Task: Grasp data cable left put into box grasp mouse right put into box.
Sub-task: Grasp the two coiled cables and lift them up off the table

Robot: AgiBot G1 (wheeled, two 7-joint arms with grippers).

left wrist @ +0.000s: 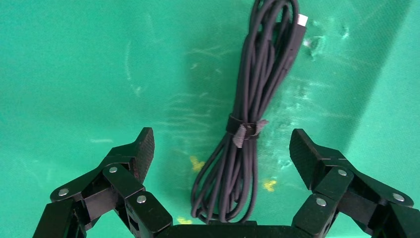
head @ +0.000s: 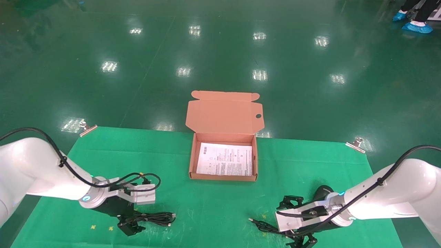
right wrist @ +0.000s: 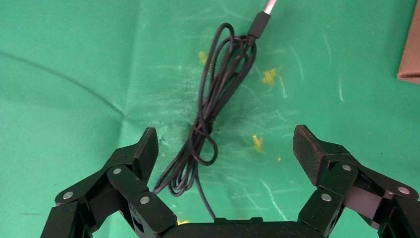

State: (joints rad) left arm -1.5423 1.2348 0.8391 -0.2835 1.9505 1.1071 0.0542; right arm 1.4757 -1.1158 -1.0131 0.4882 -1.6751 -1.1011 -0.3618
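The data cable [head: 155, 217], a black looped bundle tied with a strap, lies on the green cloth at the front left. In the left wrist view the data cable [left wrist: 247, 124] runs between the open fingers of my left gripper [left wrist: 222, 141], which hovers low over its near end [head: 132, 223]. The black mouse [head: 323, 192] sits at the front right, partly hidden behind my right wrist. Its thin cord [head: 263, 225] lies bunched in front of my right gripper [head: 294, 220]. In the right wrist view the gripper [right wrist: 224, 139] is open above the cord [right wrist: 208, 124]. The salmon-orange box [head: 193, 162] stands open at the middle.
A printed paper sheet [head: 224, 159] lies flat inside the box, whose lid [head: 225, 112] stands up at the back. A box corner [right wrist: 411, 49] shows in the right wrist view. Metal clips [head: 88, 128] [head: 356, 144] hold the cloth at the far corners. Shiny green floor lies beyond.
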